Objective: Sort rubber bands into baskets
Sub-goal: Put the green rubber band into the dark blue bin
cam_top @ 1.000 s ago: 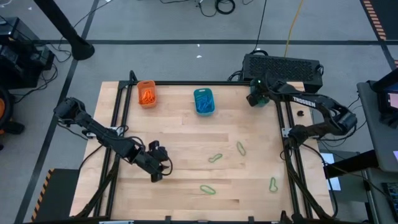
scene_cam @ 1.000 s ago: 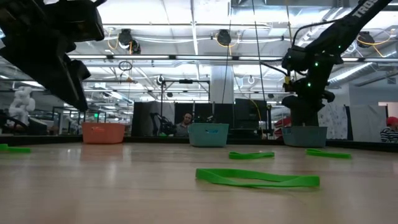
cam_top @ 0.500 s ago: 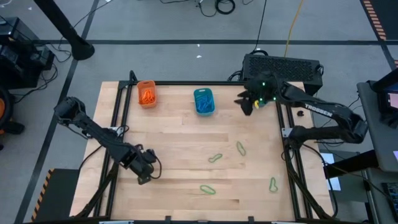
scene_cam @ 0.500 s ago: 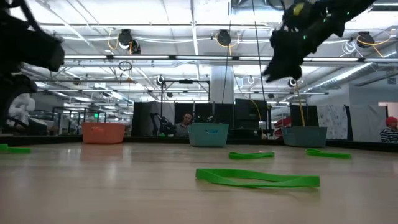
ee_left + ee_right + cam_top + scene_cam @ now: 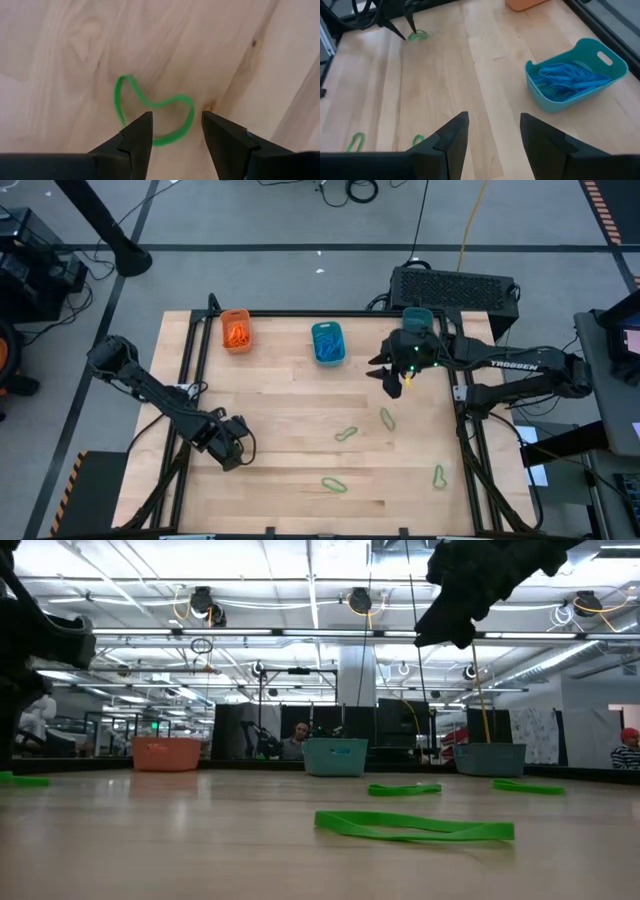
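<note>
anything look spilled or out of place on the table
Nothing is spilled or damaged. The only strays are green rubber bands lying loose on the table, unsorted; one lies under the open left gripper. The orange basket and the teal basket stand upright.

Wooden table point(image 5: 290, 395) carries three baskets point(image 5: 327, 343) and green rubber bands point(image 5: 346, 434)

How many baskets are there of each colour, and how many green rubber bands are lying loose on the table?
orange basket: 1
teal baskets: 2
loose green rubber bands: 5
Total: 8
</note>
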Controlling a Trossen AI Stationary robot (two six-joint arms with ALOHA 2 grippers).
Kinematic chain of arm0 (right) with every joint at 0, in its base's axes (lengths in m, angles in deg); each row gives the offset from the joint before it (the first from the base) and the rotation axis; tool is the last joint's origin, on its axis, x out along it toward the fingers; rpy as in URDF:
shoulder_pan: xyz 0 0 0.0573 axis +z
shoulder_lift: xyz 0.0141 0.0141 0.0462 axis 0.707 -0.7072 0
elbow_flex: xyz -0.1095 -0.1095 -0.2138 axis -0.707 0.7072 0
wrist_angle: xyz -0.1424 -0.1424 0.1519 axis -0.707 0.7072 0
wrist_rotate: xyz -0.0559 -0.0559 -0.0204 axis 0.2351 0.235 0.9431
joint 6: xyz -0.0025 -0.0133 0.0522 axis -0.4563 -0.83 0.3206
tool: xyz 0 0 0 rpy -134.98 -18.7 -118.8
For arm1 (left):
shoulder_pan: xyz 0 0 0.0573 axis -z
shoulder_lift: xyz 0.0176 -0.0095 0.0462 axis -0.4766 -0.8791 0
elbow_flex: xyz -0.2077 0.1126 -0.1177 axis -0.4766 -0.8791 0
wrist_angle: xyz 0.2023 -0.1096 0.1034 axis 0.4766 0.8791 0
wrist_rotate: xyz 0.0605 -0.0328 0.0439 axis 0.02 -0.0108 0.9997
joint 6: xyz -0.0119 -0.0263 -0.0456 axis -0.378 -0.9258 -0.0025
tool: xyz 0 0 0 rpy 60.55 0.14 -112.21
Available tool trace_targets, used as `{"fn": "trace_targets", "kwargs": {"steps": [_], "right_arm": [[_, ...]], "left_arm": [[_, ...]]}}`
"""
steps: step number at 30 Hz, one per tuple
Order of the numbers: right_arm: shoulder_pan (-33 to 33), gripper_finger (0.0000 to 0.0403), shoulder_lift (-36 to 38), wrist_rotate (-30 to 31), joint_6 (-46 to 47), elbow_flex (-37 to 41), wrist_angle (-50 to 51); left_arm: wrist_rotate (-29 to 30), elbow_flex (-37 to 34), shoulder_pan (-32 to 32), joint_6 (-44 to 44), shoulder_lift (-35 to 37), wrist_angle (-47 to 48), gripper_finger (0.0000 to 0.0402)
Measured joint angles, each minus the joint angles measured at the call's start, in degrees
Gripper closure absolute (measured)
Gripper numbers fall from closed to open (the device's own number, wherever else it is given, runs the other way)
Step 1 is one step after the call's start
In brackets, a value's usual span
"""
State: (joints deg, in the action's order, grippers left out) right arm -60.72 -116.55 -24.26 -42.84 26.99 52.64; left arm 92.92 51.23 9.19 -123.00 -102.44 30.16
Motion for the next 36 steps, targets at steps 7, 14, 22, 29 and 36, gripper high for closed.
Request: {"fn": "trace_targets", "kwargs": {"steps": [7,14,22,29,36], "right_arm": [[4.20,0.0232,-0.02,5.91,-0.02,0.02,-0.02],[5.05,0.0232,-0.04,7.94,0.82,0.04,-0.05],[10.86,0.0232,-1.85,7.20,2.10,1.63,-7.76],[18.41,0.0232,-8.73,7.31,0.27,2.36,-18.15],[24.30,0.0232,-20.55,7.15,-5.10,2.36,-36.51]], "left_arm": [[-0.64,-3.76,0.00,0.45,-0.03,-7.86,0.0224],[0.51,-3.83,0.02,0.63,0.02,-6.70,0.0270],[2.85,-3.88,0.02,3.65,-0.03,-7.06,0.0391],[5.16,0.71,-0.15,10.89,-0.05,-10.79,0.0397],[10.50,7.53,-0.28,23.23,-0.03,-21.27,0.0398]]}}
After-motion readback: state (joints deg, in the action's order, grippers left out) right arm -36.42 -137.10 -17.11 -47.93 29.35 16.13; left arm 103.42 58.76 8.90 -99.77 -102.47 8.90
